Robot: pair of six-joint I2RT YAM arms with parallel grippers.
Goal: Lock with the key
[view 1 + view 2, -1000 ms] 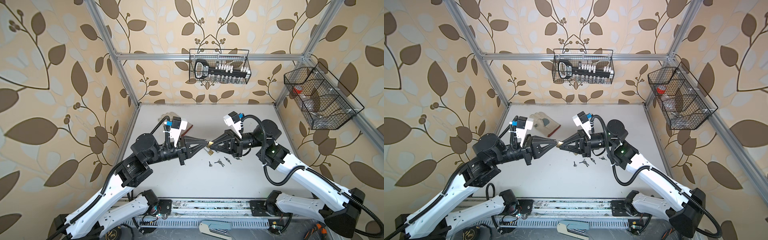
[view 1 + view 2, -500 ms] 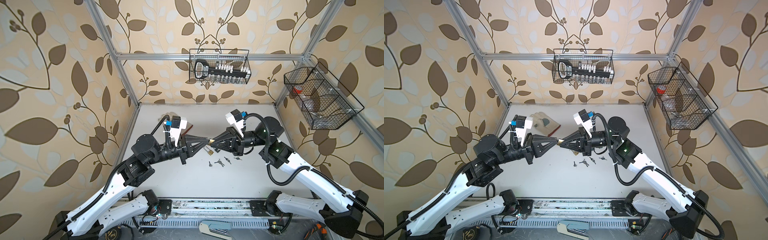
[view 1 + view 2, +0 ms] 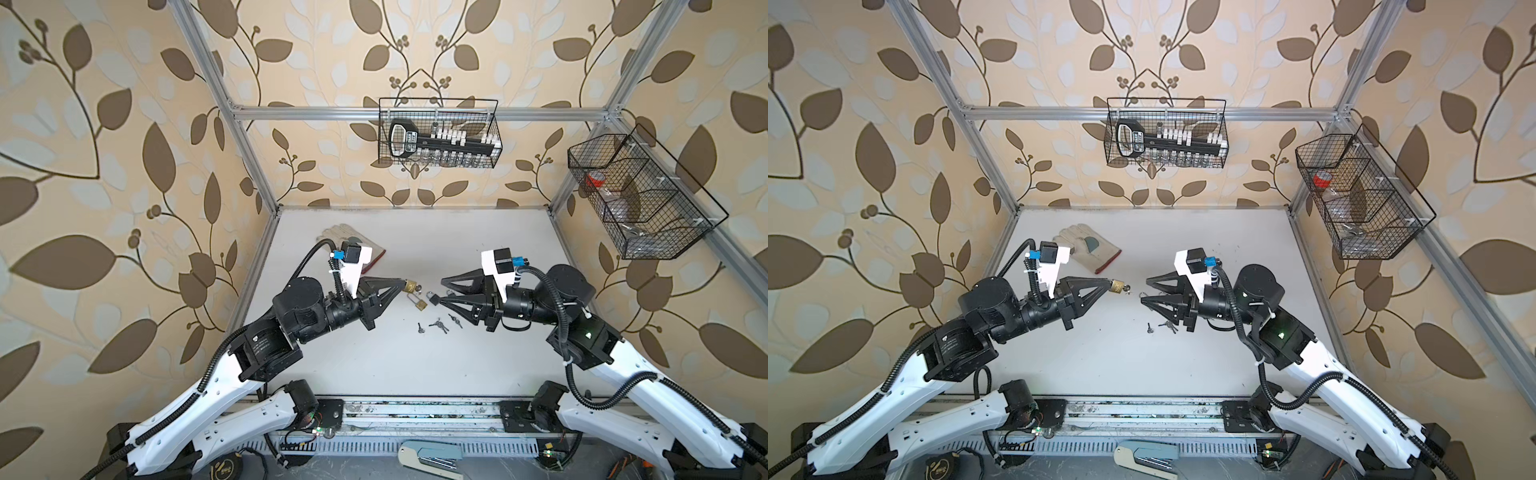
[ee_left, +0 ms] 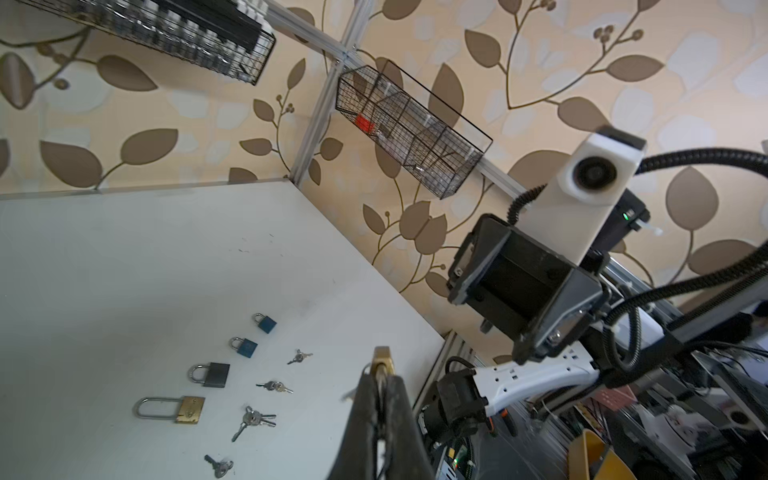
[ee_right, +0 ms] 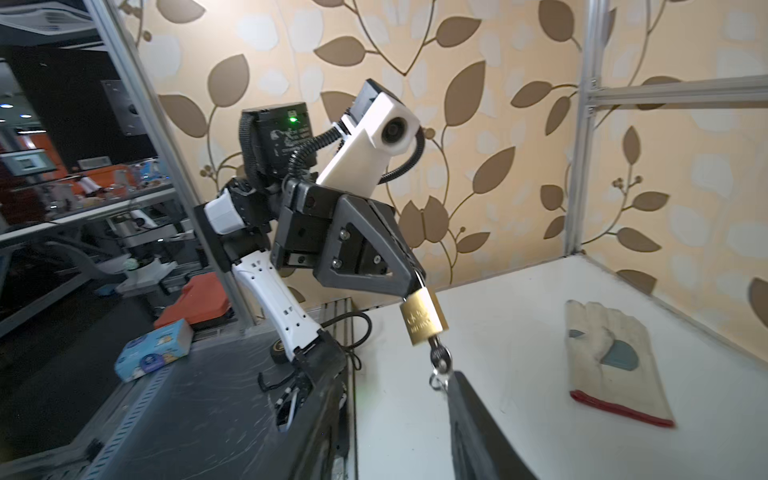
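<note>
A small brass padlock [image 3: 410, 286] [image 3: 1118, 286] hangs above the table, and my left gripper [image 3: 402, 284] [image 3: 1109, 286] is shut on its shackle. In the right wrist view the padlock [image 5: 424, 316] hangs from the left gripper [image 5: 415, 282], with a silver key [image 5: 439, 355] and its ring stuck in the keyhole. The key [image 3: 1126, 288] points toward my right gripper [image 3: 441, 291] [image 3: 1144, 291], which stands open a short way off and holds nothing. In the left wrist view the padlock's body [image 4: 383, 357] pokes out past the closed fingertips [image 4: 374, 386].
On the table below lie a long-shackle brass padlock [image 4: 189, 409], a black one [image 4: 216, 374], two blue ones [image 4: 245, 346] and several loose keys [image 4: 253, 419] [image 3: 438, 325]. A work glove [image 3: 1088, 245] lies at the back left. Wire baskets [image 3: 438, 133] [image 3: 640, 195] hang on the walls.
My right gripper has opened, let go of the key and pulled back to the right. The key stays in the padlock. The left gripper still holds the padlock in about the same place.
</note>
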